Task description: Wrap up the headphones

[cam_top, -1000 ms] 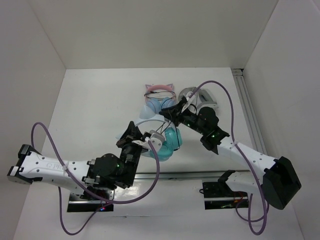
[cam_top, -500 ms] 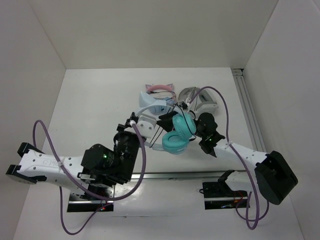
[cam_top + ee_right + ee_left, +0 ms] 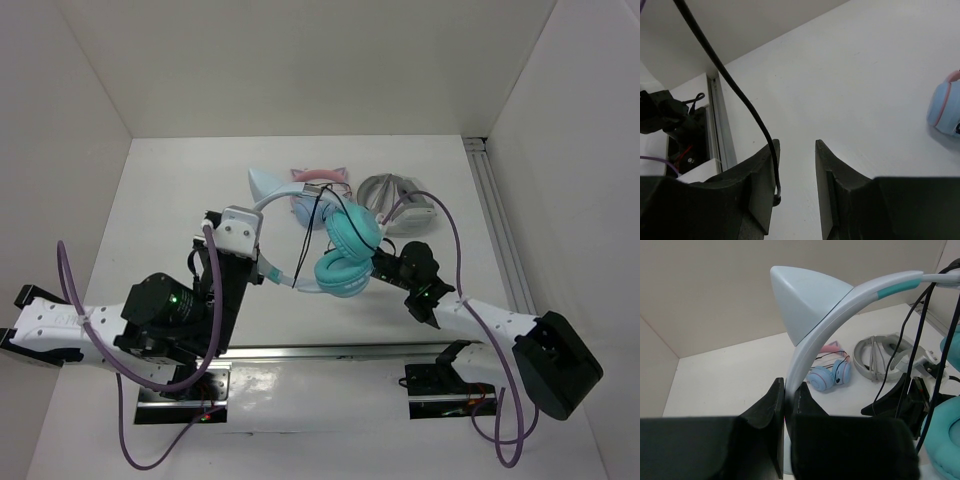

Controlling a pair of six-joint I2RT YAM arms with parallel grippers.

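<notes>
Headphones point(image 3: 343, 271): teal padded cups; opaque, curved, pointed-eared band.

Top camera looks down on the table point(image 3: 160, 200); wrist cameras sit low, close.

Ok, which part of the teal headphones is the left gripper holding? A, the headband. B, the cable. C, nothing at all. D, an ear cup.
A: the left wrist view shows the left gripper shut on the white headband of the headphones, just below a cat ear.
</notes>
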